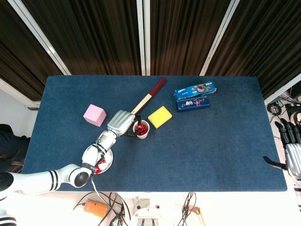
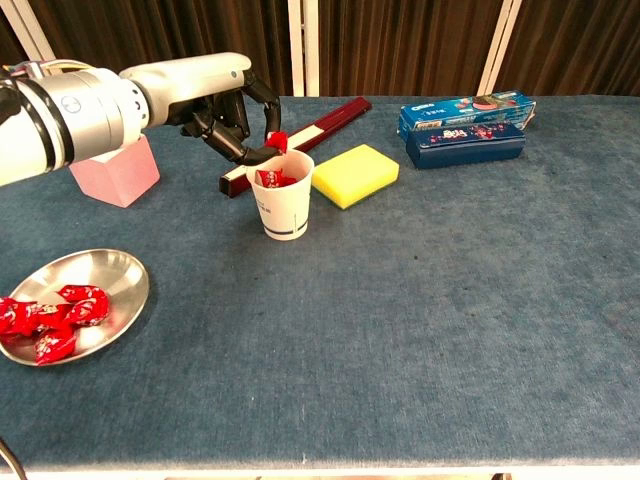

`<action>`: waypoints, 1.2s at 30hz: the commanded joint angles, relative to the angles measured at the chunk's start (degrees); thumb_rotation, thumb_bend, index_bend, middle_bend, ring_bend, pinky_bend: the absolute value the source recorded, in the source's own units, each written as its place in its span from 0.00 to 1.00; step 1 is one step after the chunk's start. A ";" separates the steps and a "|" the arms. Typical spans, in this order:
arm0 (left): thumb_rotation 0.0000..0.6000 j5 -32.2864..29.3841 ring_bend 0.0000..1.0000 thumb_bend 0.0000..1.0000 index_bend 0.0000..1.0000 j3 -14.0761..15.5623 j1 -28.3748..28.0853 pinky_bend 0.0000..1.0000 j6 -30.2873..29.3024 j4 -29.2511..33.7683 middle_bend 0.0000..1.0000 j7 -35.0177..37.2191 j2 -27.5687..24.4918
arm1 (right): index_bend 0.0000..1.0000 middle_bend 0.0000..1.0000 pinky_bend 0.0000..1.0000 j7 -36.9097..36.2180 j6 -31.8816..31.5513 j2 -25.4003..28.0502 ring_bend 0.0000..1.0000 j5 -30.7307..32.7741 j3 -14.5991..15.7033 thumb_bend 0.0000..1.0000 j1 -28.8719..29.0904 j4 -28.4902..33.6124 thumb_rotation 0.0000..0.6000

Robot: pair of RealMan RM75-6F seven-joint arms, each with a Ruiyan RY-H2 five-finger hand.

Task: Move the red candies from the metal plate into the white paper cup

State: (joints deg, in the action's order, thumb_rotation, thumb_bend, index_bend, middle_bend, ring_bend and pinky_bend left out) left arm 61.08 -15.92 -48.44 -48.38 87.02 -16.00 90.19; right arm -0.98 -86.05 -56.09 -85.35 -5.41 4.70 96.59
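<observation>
Left hand (image 2: 225,110) pinches a crinkly red candy (image 2: 276,140) right over the round white paper cup (image 2: 281,194) (more wrappers inside); others lie in the shiny metal plate (image 2: 112,273). Right hand (image 1: 291,151) rests spread, empty.

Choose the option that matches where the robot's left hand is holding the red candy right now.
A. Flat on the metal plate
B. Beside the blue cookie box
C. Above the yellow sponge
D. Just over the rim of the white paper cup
D. In the chest view the left hand pinches a red candy right at the rim of the white paper cup, far from the metal plate.
</observation>
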 commanded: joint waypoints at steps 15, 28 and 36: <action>0.96 8.23 0.91 0.25 0.46 8.40 10.28 0.88 -14.54 11.81 0.98 -0.60 -10.61 | 0.00 0.00 0.00 0.42 0.93 -0.18 0.00 -0.65 -0.25 0.02 1.02 0.27 1.00; 1.00 13.58 0.91 0.18 0.47 19.00 19.61 0.88 -19.76 12.80 0.98 -2.84 -11.37 | 0.00 0.00 0.00 1.48 1.90 -0.53 0.00 -0.58 -0.42 0.01 1.90 0.78 1.00; 0.97 10.88 0.91 0.18 0.47 18.95 20.90 0.88 -17.62 8.53 0.98 -3.76 -8.66 | 0.00 0.00 0.00 2.46 1.76 -0.21 0.00 -0.51 -0.33 0.02 1.83 1.68 1.00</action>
State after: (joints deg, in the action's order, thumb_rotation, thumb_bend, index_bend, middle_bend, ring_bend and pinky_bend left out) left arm 72.42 3.22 -27.74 -66.42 96.03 -19.82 81.24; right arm 1.46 -84.28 -56.31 -85.86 -5.75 6.54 98.26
